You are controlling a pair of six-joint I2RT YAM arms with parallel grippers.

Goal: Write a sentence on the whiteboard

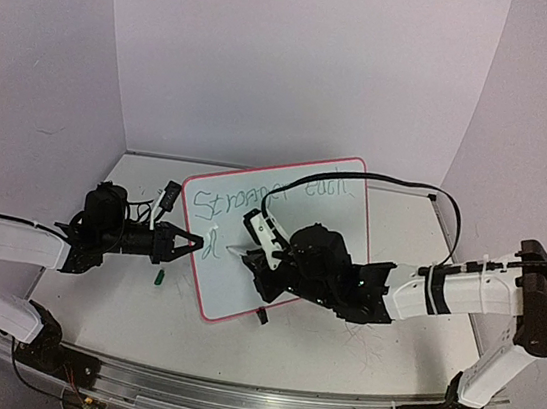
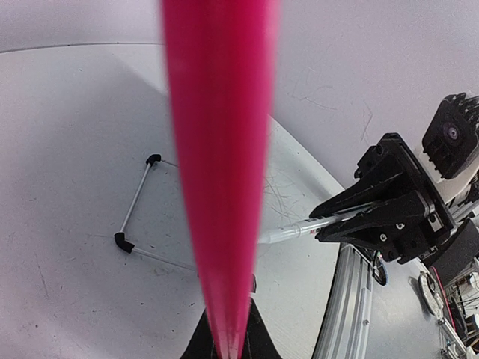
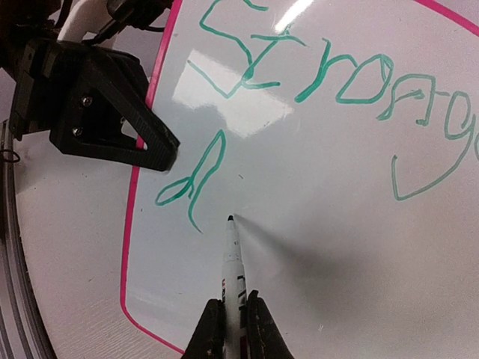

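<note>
The whiteboard (image 1: 312,255), glossy white with a red-pink rim, lies tilted on the table. The sentence (image 1: 284,198) is green cursive reading "Stronger each", with a single "d" (image 3: 194,183) on the second line. My left gripper (image 1: 187,246) is shut on the board's left rim, which shows edge-on as a pink band (image 2: 221,149) between its jaws. My right gripper (image 3: 233,329) is shut on a white marker (image 3: 233,262). The marker's tip rests on the board just right of the "d". The marker also shows in the left wrist view (image 2: 288,233).
A small green marker cap (image 1: 157,276) lies on the table left of the board. A thin wire bracket with black ends (image 2: 135,224) shows beside the rim. A black cable (image 1: 407,187) arcs over the board's far right corner. White walls enclose the table.
</note>
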